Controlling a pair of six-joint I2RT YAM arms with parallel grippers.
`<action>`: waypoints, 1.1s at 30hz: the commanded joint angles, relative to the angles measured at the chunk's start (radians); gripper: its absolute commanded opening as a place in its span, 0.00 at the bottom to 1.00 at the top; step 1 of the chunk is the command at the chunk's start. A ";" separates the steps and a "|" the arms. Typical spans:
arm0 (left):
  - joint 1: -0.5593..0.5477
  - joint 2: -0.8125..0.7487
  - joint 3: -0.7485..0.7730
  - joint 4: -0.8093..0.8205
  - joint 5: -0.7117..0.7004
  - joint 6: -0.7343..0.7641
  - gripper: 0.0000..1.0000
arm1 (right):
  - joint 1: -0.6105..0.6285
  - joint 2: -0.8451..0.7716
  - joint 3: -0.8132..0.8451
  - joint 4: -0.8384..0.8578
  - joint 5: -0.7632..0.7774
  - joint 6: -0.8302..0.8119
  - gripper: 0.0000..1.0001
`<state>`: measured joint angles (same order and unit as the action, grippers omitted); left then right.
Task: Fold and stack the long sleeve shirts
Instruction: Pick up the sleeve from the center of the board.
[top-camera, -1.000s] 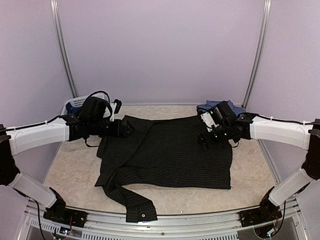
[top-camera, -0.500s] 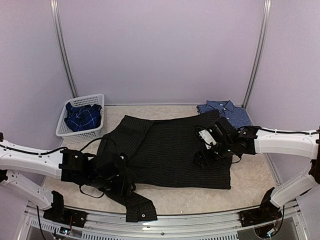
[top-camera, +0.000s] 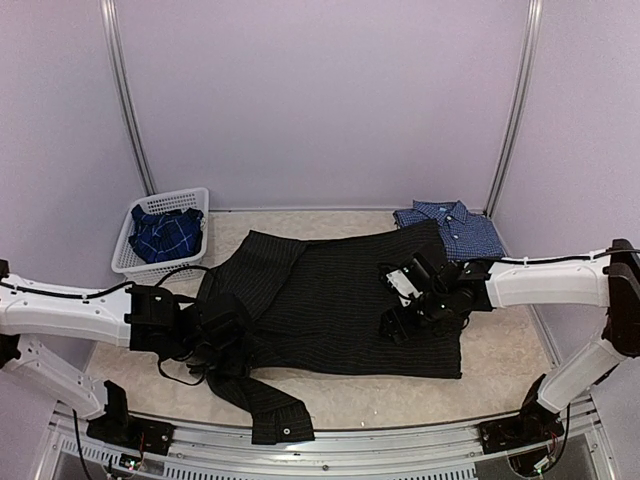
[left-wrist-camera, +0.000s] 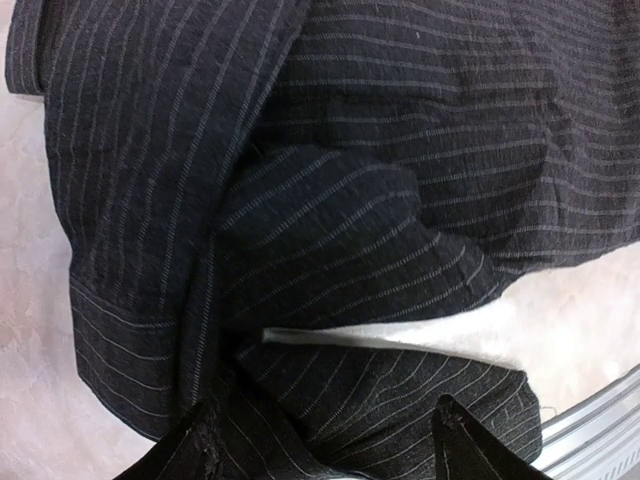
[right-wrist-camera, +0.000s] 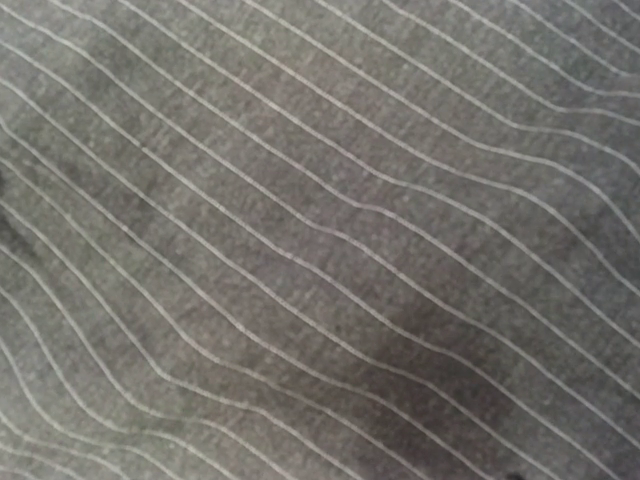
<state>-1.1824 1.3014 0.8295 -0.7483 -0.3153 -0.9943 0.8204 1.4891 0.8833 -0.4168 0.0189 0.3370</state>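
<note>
Straddling the black shirt sleeve, my left pincer is spread apart. My right pincer is mid-frame on it, state unclear tbh.

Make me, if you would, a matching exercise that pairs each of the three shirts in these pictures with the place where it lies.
Things:
1. black pinstriped button-up shirt
2. blue-and-white small-checked collared shirt
3. dark blue plaid shirt

Places:
A. folded at the far right of the beige table
B. bundled inside the white plastic lattice basket at the far left
C. spread out across the middle of the table

Pairs: 1-C, 2-A, 3-B.
</note>
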 joint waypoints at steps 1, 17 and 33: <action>0.092 -0.089 0.020 -0.011 0.024 0.086 0.66 | 0.012 0.024 -0.005 0.036 -0.001 -0.017 0.72; 0.206 0.001 0.012 -0.138 0.021 0.155 0.51 | 0.012 0.066 0.005 0.044 0.014 -0.041 0.72; 0.229 0.058 -0.014 -0.119 0.017 0.206 0.31 | 0.013 0.082 0.003 0.046 0.013 -0.042 0.72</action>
<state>-0.9649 1.3628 0.8288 -0.8722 -0.2932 -0.8043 0.8227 1.5558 0.8833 -0.3897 0.0265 0.3000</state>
